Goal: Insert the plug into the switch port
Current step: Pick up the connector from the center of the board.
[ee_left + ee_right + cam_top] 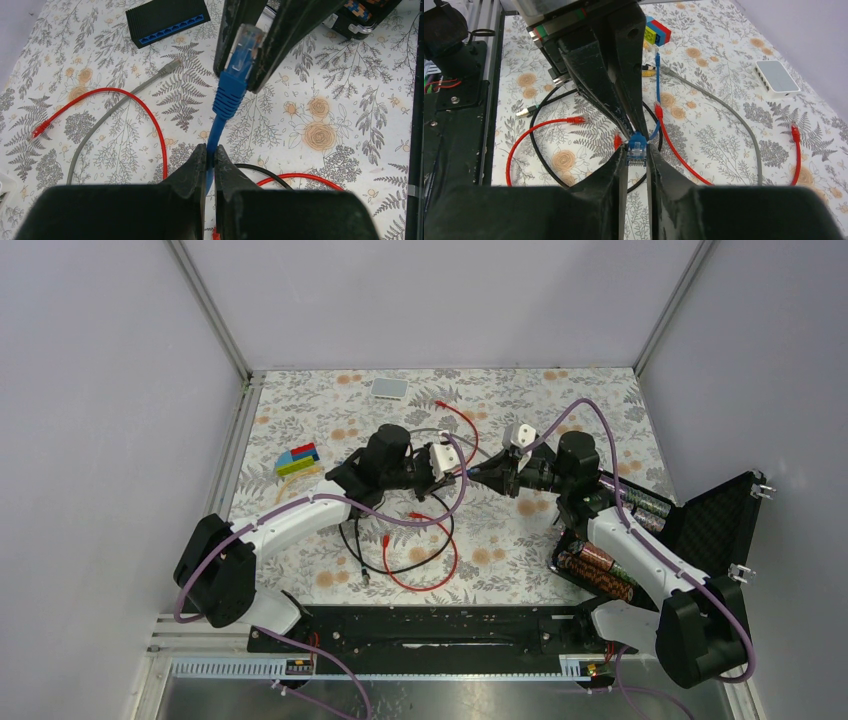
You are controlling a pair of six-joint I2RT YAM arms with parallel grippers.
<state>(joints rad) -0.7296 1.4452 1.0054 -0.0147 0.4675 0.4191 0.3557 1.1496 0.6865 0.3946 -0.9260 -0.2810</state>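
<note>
1. L gripper (pixel 210 150) sits nearest the lens, at the bottom of its own wrist cam. Its fingers are pinched almost together on the blue cable (pixel 216 131), a little behind the plug.
2. Far left on the floral table (pixel 320 135), a red cable (pixel 115 90) bends in a wide arc. Its connector lies loose at the left end.
3. Next right, a grey cable (pixel 170 66) runs diagonally and crosses the red one. Its clear end lies near the switch w/o touching it.
4. The switch (pixel 165 14) is a flat black box lying up top, left of centre. Its blue switch port (pixel 172 30) row faces the grippers.
5. The plug (pixel 243 47) has a clear tip and a blue boot. It's held up off the table, right of the switch and well apart from it, not in any port.
6. R gripper (pixel 239 82) comes in from above in this view. Its fingers are narrow, one on each side of the plug, and touch both sides as far as I can see (so both grippers are on the same lead, tip to tip).
7. Below and right of the L fingers, a black cable (pixel 260 171) lies on the table.
8. Far right in the top cam is an open black case (pixel 720 510), beside the R arm.
9. R wrist cam also shows a small white box (pixel 776 75) beyond the grey cable, well apart from both grippers.
</note>
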